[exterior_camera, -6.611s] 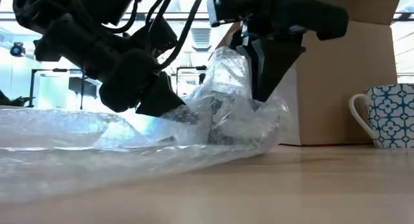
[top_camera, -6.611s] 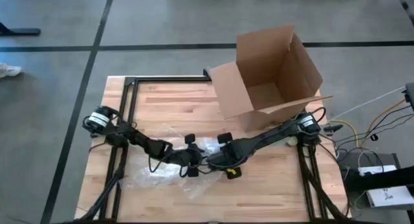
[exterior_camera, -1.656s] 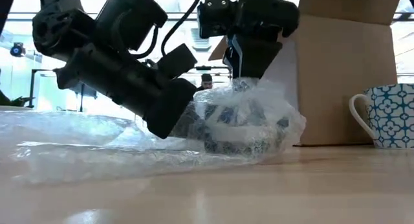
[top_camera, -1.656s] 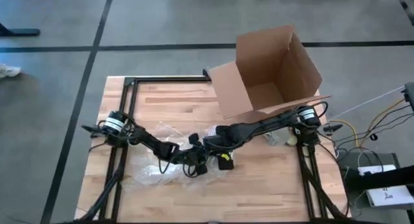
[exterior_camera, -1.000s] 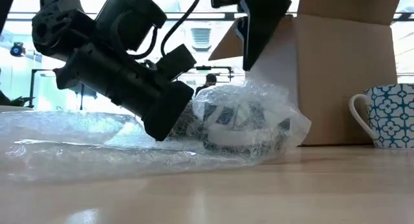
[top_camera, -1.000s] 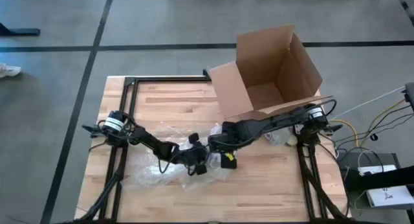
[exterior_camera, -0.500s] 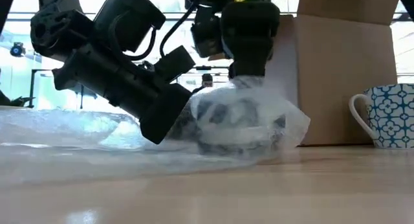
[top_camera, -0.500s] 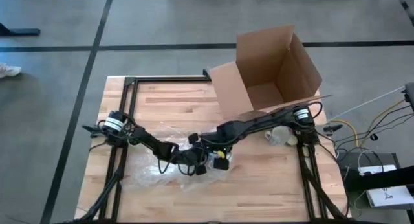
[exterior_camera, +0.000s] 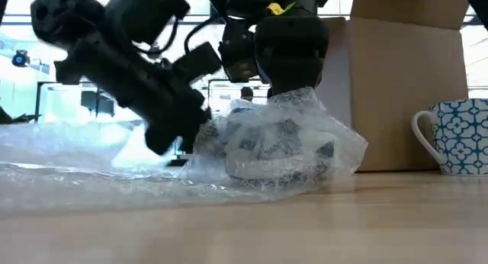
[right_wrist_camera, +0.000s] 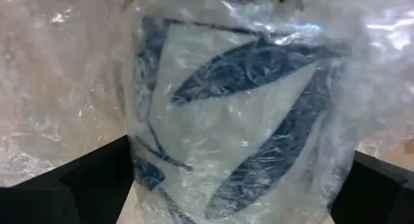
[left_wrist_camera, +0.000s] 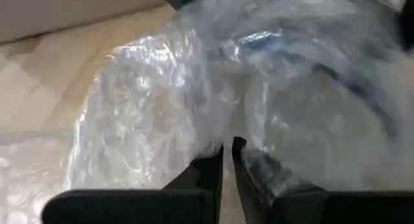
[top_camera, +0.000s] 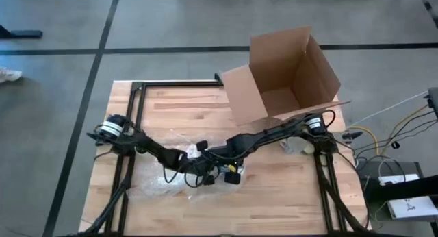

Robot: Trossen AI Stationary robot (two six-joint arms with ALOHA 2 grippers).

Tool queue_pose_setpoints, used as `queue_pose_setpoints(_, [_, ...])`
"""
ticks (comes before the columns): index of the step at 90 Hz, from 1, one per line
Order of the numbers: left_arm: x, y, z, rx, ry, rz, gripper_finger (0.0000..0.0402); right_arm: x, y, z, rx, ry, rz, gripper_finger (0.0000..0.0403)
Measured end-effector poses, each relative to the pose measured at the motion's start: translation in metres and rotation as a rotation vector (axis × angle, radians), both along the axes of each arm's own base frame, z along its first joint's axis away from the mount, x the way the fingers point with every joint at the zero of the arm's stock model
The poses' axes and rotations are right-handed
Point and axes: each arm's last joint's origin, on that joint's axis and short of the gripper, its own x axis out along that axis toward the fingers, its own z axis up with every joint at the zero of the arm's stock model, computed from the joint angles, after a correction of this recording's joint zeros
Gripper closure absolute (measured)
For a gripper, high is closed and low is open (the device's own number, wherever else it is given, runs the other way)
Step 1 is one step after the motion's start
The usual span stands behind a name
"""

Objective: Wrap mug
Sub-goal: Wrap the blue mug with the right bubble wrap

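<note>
A white mug with dark blue leaves lies on its side, swathed in clear bubble wrap (exterior_camera: 274, 149) at the table's middle (top_camera: 212, 170). The rest of the bubble wrap sheet (top_camera: 154, 182) trails flat toward the table's left. My left gripper (left_wrist_camera: 228, 153) is shut on the wrap just left of the mug (exterior_camera: 166, 138). My right gripper (exterior_camera: 290, 88) comes down from above, open, with one finger (right_wrist_camera: 97, 169) on each side of the wrapped mug (right_wrist_camera: 239, 107). My left gripper pinches a bunch of bubble wrap (left_wrist_camera: 226, 130) between its two fingertips, just left of the mug. It comes slanting down from the table's left. The wrap runs from the fingers up over the mug. My right gripper: I cannot tell whether its open fingers touch the wrap.
An open cardboard box (top_camera: 287, 72) stands at the back right. A second mug with a blue pattern (exterior_camera: 457, 136) stands upright in front of it, near the right arm's base (top_camera: 295, 144). Bare wooden table (top_camera: 178, 107) lies behind and in front of the wrap.
My right gripper, lifted clear above the mug a second ago, has come down over it and gone toward the table's left. My left gripper has drawn back toward the left and slightly up with its pinch of wrap. The wrapped mug has shifted a little left.
</note>
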Motion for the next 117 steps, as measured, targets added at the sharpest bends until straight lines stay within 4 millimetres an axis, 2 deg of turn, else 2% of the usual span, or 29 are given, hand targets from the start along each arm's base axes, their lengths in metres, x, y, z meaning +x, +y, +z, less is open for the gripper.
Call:
queue_pose_setpoints(11, [-0.022,-0.002,0.024,-0.039,0.108,-0.043,0.0380,0.000,0.002,0.000,-0.025,-0.004,0.010,0.0008])
queue_pose_setpoints(22, [-0.047,-0.001,0.055,-0.032,0.111,-0.034,0.0380,-0.001,0.003,-0.001,-0.047,-0.009,0.028,0.0008])
queue_pose_setpoints(33, [-0.068,0.010,0.074,0.028,-0.037,0.061,0.0380,-0.001,0.004,-0.001,-0.060,-0.013,0.036,0.0008])
queue_pose_setpoints(43, [-0.076,0.029,0.080,0.004,-0.169,0.087,0.0380,0.000,0.004,-0.001,-0.065,-0.023,0.037,0.0008])
queue_pose_setpoints(61, [-0.066,0.079,0.067,-0.087,-0.221,0.062,0.0380,0.000,0.004,-0.001,-0.068,-0.028,0.049,0.0009])
queue_pose_setpoints(69, [-0.056,0.095,0.049,-0.129,-0.179,0.028,0.0380,0.000,0.004,-0.001,-0.068,-0.029,0.047,0.0009])
queue_pose_setpoints(74, [-0.049,0.097,0.037,-0.181,-0.159,-0.032,0.0380,0.000,0.004,0.000,-0.068,-0.031,0.046,0.0009])
queue_pose_setpoints(82, [-0.038,0.093,0.018,-0.273,-0.108,-0.112,0.0380,0.000,0.004,0.001,-0.068,-0.034,0.040,0.0009])
queue_pose_setpoints(90, [-0.026,0.079,0.004,-0.375,-0.094,-0.200,0.0380,0.000,0.004,0.002,-0.069,-0.036,0.036,0.0009])
queue_pose_setpoints(102, [-0.011,0.049,-0.005,-0.400,-0.176,-0.275,0.0380,0.000,0.004,0.002,-0.071,-0.039,0.044,0.0009])
queue_pose_setpoints(117, [0.003,0.029,-0.007,-0.365,-0.220,-0.232,0.0380,0.001,0.004,0.002,-0.080,-0.043,0.046,0.0009])
